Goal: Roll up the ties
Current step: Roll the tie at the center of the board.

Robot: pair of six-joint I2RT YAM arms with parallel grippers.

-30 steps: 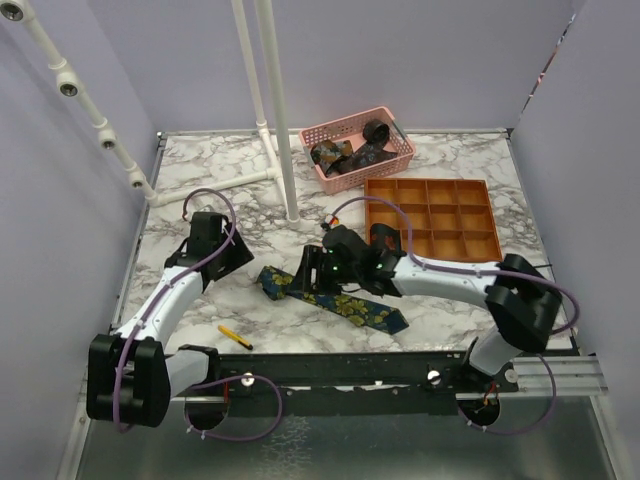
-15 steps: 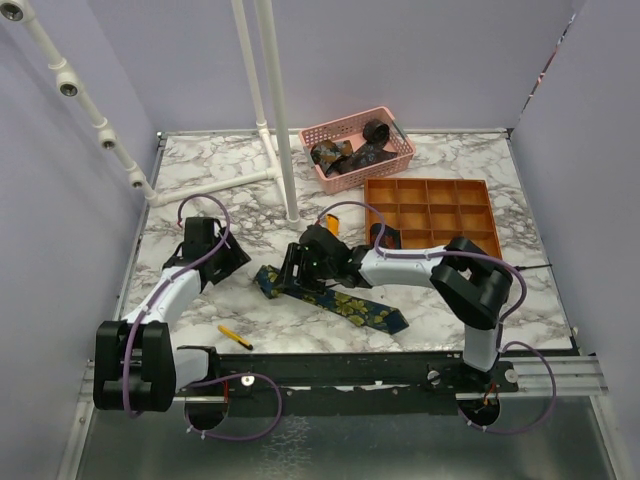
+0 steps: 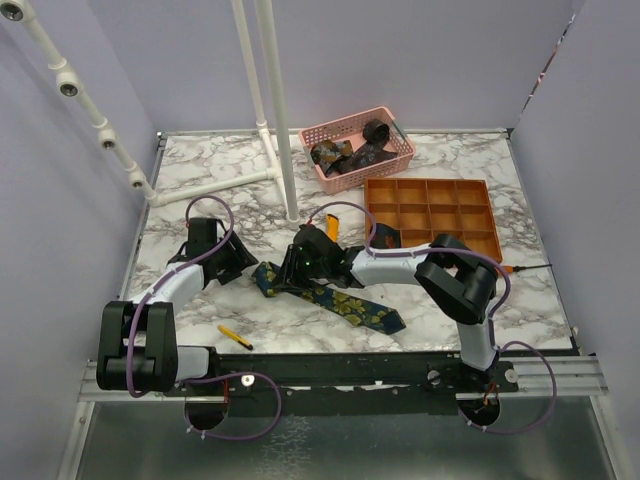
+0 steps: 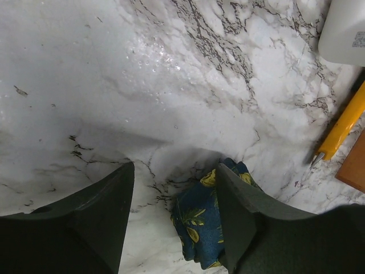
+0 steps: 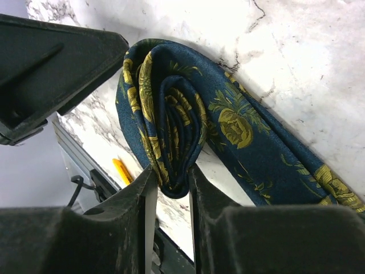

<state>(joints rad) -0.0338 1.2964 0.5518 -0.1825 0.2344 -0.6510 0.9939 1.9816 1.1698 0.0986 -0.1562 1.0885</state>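
Note:
A navy tie (image 3: 345,302) with yellow flowers lies slanting across the marble between the arms. Its left end is wound into a small coil (image 5: 165,120). My right gripper (image 5: 171,178) is shut on the coil's lower edge, one finger on each side. In the top view that gripper (image 3: 293,270) sits over the tie's left end. My left gripper (image 4: 174,166) stands open just left of it, low over the marble, with the coil (image 4: 199,220) against its right finger (image 4: 242,220). More ties (image 3: 352,152) lie in the pink basket (image 3: 395,136).
An orange compartment tray (image 3: 482,243) stands at the right, the pink basket behind it. A white pipe stand (image 3: 277,120) rises at the back left. A yellow utility knife (image 3: 235,337) lies near the front edge. A yellow-orange tool (image 4: 341,128) lies by the tray's corner.
The right arm reached left along the tie and its jaws closed on the coiled end. The left gripper moved down, beside that end, and narrowed slightly.

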